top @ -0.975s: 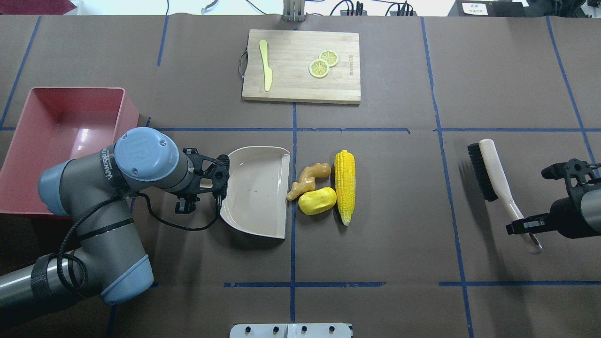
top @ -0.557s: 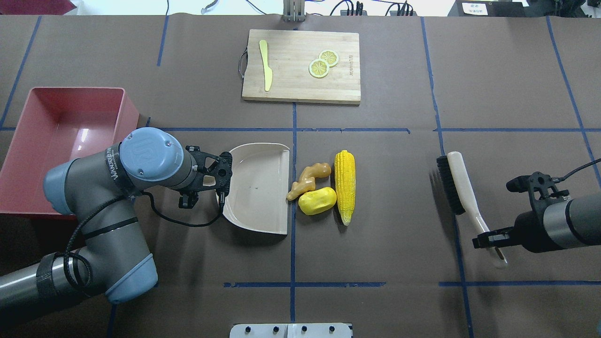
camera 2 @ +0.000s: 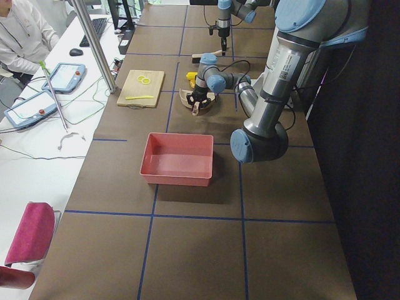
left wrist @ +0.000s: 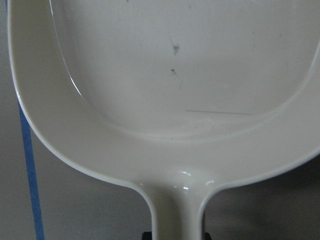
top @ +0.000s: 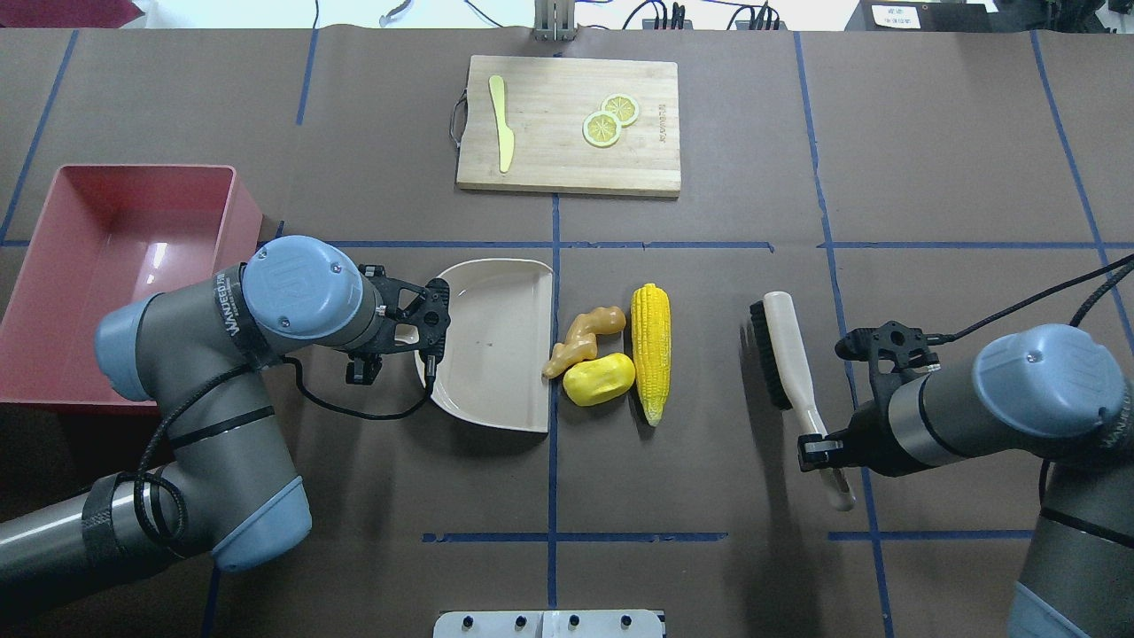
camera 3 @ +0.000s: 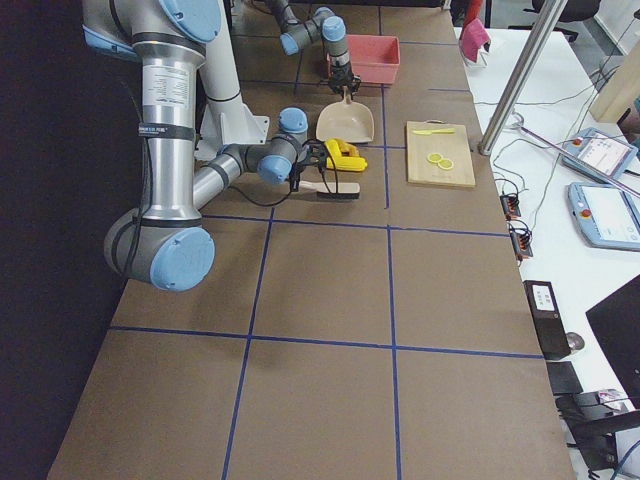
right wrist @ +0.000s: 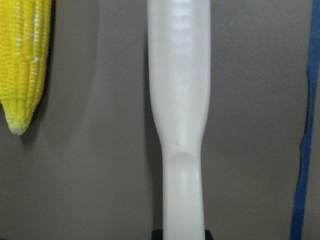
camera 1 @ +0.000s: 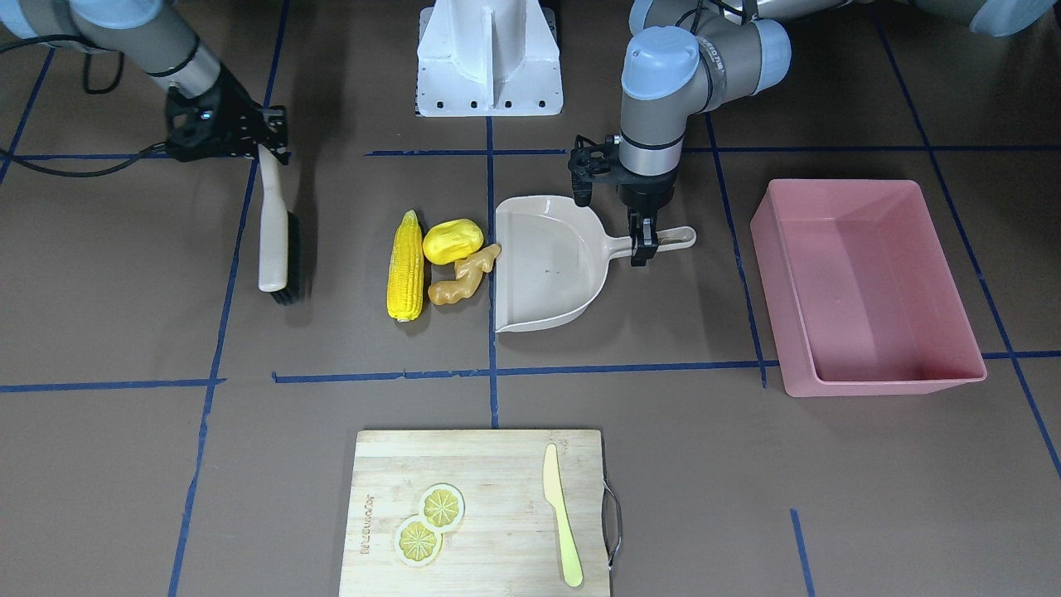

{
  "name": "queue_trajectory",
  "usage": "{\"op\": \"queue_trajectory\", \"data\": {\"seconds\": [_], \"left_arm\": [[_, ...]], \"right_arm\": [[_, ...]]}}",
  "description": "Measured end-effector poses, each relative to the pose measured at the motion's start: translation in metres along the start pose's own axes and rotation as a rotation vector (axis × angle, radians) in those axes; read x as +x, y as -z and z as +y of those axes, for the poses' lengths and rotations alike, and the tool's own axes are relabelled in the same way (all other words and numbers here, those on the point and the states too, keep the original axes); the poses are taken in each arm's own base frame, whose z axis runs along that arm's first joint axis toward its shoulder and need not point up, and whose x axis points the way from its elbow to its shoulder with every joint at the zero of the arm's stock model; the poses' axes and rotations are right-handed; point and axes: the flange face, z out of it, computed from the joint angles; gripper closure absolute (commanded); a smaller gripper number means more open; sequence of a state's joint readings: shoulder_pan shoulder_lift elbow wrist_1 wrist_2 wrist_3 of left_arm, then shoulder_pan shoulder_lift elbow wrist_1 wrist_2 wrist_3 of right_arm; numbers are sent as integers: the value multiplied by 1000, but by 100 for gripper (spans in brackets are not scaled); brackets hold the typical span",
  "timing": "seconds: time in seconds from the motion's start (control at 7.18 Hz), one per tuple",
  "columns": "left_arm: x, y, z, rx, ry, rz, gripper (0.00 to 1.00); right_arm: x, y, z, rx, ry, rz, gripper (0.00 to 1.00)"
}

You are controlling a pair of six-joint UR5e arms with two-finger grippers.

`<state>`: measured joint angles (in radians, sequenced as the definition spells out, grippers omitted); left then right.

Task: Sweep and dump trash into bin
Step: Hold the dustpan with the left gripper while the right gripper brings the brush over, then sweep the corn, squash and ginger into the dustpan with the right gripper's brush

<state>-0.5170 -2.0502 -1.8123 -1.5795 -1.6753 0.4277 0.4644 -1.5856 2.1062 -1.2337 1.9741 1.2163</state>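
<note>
The trash lies mid-table: a corn cob [top: 650,351] [camera 1: 405,265], a rounded yellow lump [top: 600,378] and a tan ginger root [top: 583,338]. My left gripper [top: 416,341] [camera 1: 642,245] is shut on the handle of a beige dustpan [top: 496,346] [left wrist: 175,75]. The dustpan's open edge is right next to the ginger root. My right gripper [top: 824,452] [camera 1: 265,149] is shut on the handle of a cream brush [top: 788,354] [right wrist: 180,100] with black bristles. The brush stands to the right of the corn, apart from it. The pink bin [top: 115,257] [camera 1: 862,282] is at the far left.
A wooden cutting board [top: 549,151] [camera 1: 497,464] sits at the far middle with a pale knife [top: 502,133] and two lemon slices [top: 602,128] on it. Blue tape lines cross the brown table cover.
My right arm has carried the brush leftward, toward the corn. My left gripper has moved the dustpan slightly right and farther back, and turned it a little.
</note>
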Motion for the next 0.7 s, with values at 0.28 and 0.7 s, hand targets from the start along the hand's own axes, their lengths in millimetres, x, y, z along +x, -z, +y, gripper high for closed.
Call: {"op": "queue_trajectory", "data": {"seconds": [0.28,0.7], "left_arm": [[-2,0,-1,-8,1,-16,100],[-7,3,-5,-60,0,-42,100]], "right_arm": [[-48,-5,1,-31,-5,39,100],[-93,-14,9,-66,-3,99,100]]}}
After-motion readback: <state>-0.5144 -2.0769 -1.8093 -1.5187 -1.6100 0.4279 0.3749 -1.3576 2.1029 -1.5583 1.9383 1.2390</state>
